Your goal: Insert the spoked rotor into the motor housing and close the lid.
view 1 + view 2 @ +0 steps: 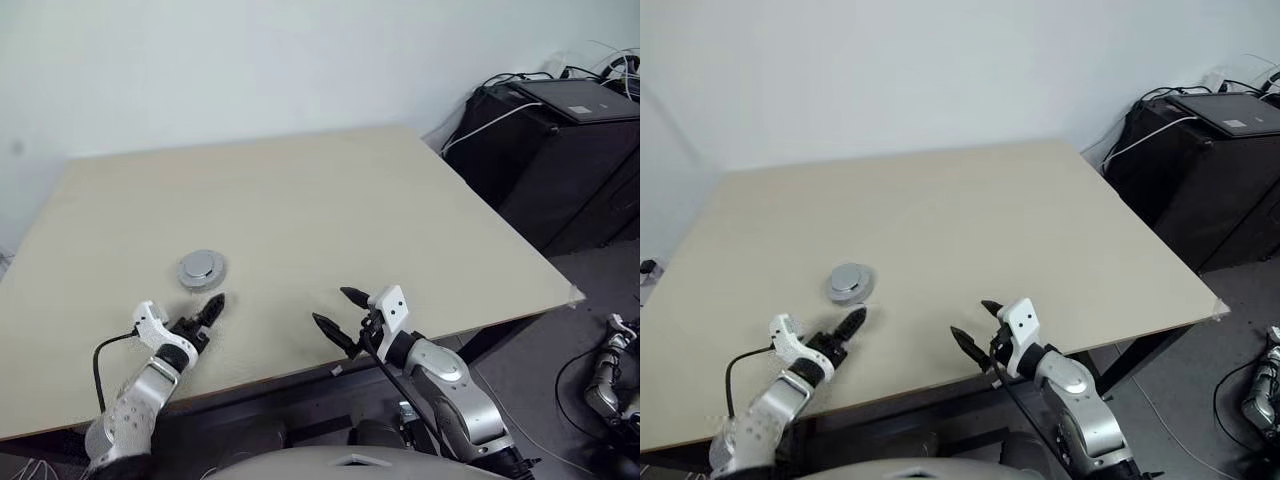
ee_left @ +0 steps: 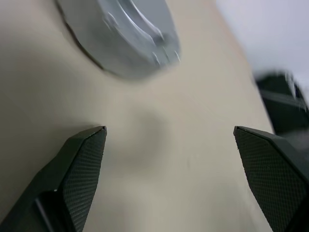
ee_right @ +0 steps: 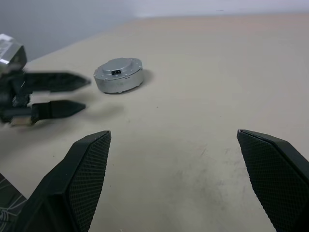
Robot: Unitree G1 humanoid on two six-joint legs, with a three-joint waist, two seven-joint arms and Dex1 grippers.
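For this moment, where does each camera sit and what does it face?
Left eye: head, looking down over the table; both arms show.
Right eye: same, shifted slightly.
Left wrist: along the open left gripper at the closed motor assembly.
Right wrist: along the open right gripper across the table.
Shared: the assembly and the left gripper also show in the right wrist view.

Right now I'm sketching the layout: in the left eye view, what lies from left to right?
Left gripper with black fingers → closed round silver motor housing on the beige table → right gripper → black cabinet.
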